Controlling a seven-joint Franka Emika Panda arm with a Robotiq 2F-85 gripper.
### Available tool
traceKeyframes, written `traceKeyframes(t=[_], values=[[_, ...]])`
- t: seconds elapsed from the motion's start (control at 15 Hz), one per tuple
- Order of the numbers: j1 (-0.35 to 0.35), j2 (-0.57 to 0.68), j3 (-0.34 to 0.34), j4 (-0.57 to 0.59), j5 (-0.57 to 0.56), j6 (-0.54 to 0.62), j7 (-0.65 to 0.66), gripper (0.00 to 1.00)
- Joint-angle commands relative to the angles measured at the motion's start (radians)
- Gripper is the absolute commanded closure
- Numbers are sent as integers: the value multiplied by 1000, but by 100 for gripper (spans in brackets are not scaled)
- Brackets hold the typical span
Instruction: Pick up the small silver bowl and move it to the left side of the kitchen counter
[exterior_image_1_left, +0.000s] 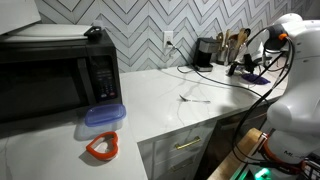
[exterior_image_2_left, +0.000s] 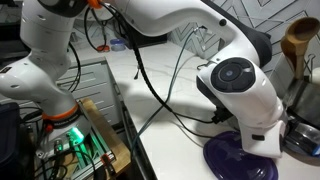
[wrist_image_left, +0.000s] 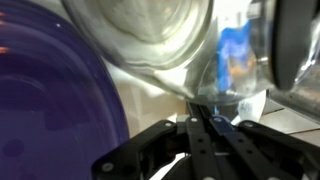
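In the wrist view the small silver bowl (wrist_image_left: 140, 35) fills the top of the frame, shiny and very close. My gripper (wrist_image_left: 205, 108) has its two dark fingers pressed together at the bowl's near rim, shut on it. The purple flat dish (wrist_image_left: 45, 110) lies right beside the bowl on the left. In an exterior view the arm reaches down at the far right end of the white kitchen counter (exterior_image_1_left: 170, 100). There the wrist hides the fingers and the bowl.
A black microwave (exterior_image_1_left: 55, 75), a blue-lidded clear container (exterior_image_1_left: 103, 116) and an orange ring-shaped object (exterior_image_1_left: 101, 147) sit at the counter's left end. A fork (exterior_image_1_left: 195, 98) lies mid-counter. A utensil holder (exterior_image_1_left: 232, 50) and cables stand near the arm. The purple dish (exterior_image_2_left: 238, 160) sits under the wrist.
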Motion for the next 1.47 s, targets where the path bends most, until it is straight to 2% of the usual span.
traceKeyframes(t=[0.0,0.2,0.27,0.33,0.53,0.6,0.8,1.4], values=[[-22,23,18,18,9,2,-19,90],[-23,34,20,23,9,3,-19,79],[-25,37,21,24,11,1,-20,79],[-27,40,22,26,11,-1,-21,73],[-34,47,30,40,21,-3,-30,72],[-38,51,34,48,27,-2,-35,85],[-47,61,44,63,29,-2,-41,100],[-52,38,30,41,-4,-1,-27,99]])
